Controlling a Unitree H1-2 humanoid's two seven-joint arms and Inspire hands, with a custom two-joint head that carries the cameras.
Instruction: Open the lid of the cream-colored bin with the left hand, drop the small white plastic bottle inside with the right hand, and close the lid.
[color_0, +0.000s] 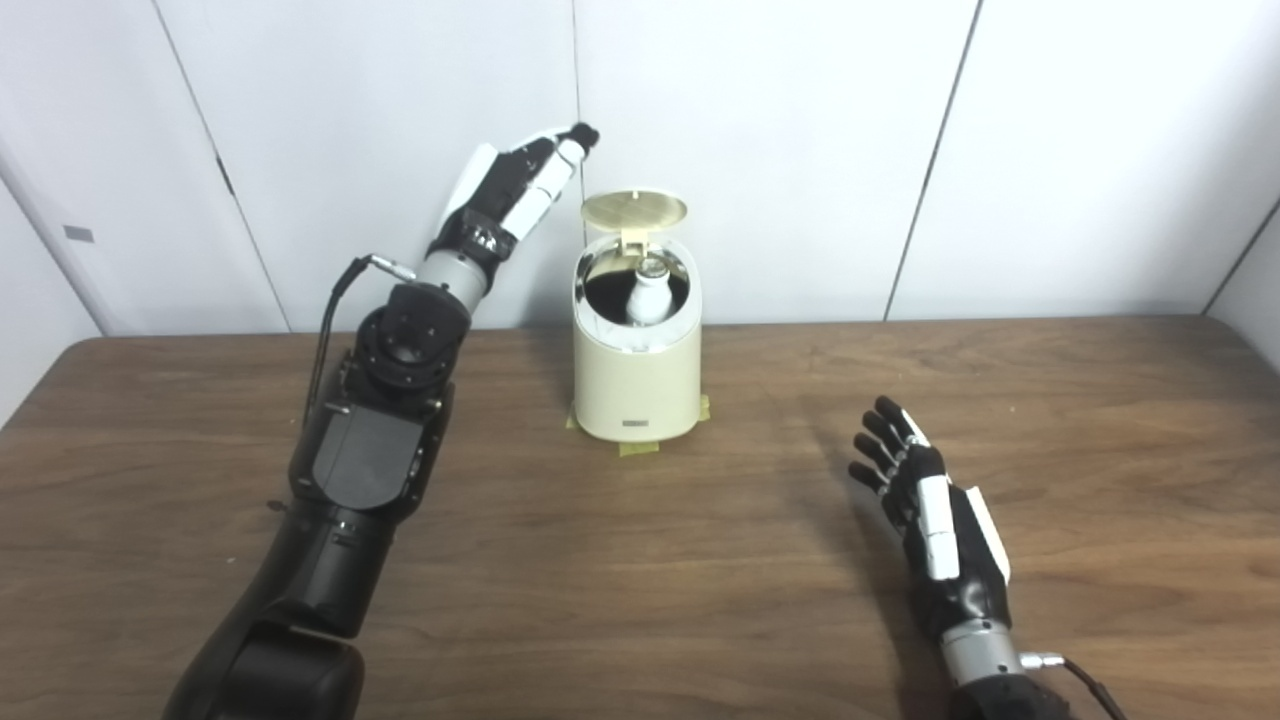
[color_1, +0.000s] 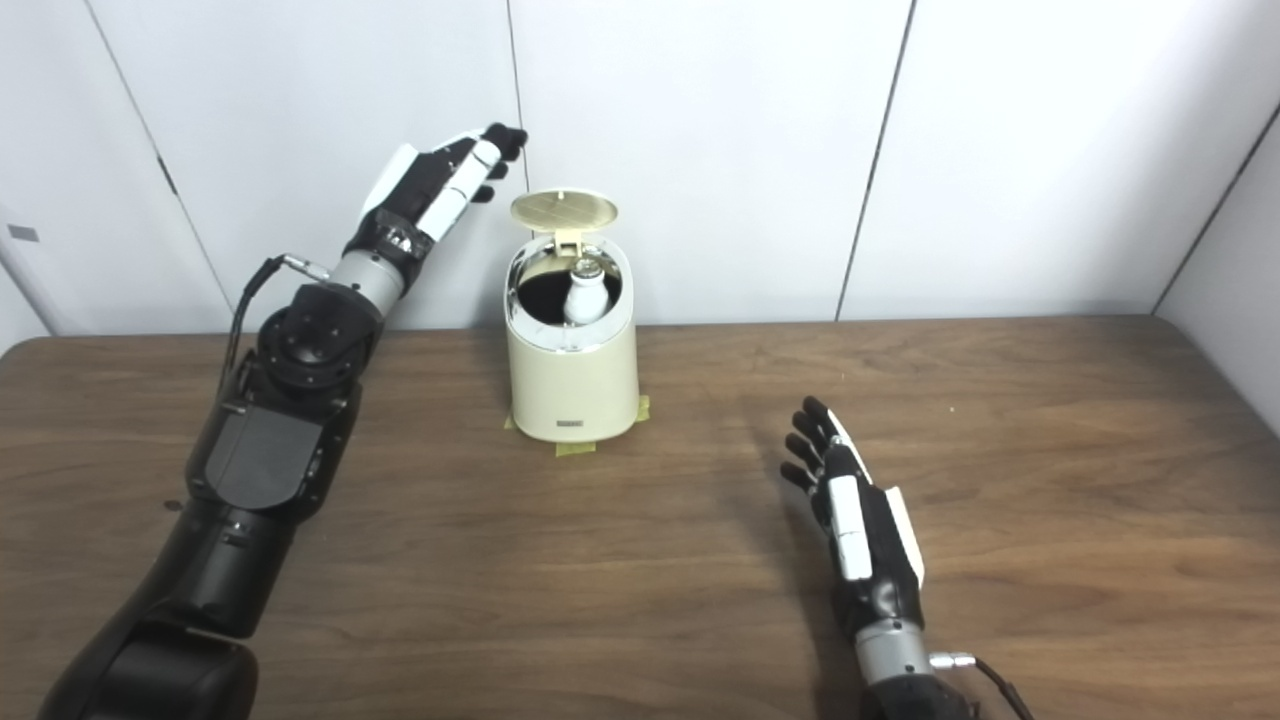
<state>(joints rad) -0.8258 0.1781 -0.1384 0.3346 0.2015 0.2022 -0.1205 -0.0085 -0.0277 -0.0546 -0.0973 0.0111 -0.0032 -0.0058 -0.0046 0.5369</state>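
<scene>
The cream-colored bin (color_0: 636, 385) stands at the back middle of the table, held down by yellow tape. Its round lid (color_0: 635, 209) is tipped up and open behind the mouth. A small white plastic bottle (color_0: 648, 292) stands inside, its cap showing in the opening. My left hand (color_0: 520, 190) is raised up and to the left of the lid, fingers stretched out, holding nothing and apart from the lid. My right hand (color_0: 925, 500) hovers low over the table to the bin's front right, open and empty.
The brown wooden table (color_0: 700, 560) runs across the whole view, with its back edge against white wall panels (color_0: 800, 150). My left forearm (color_0: 380, 450) rises steeply beside the bin's left.
</scene>
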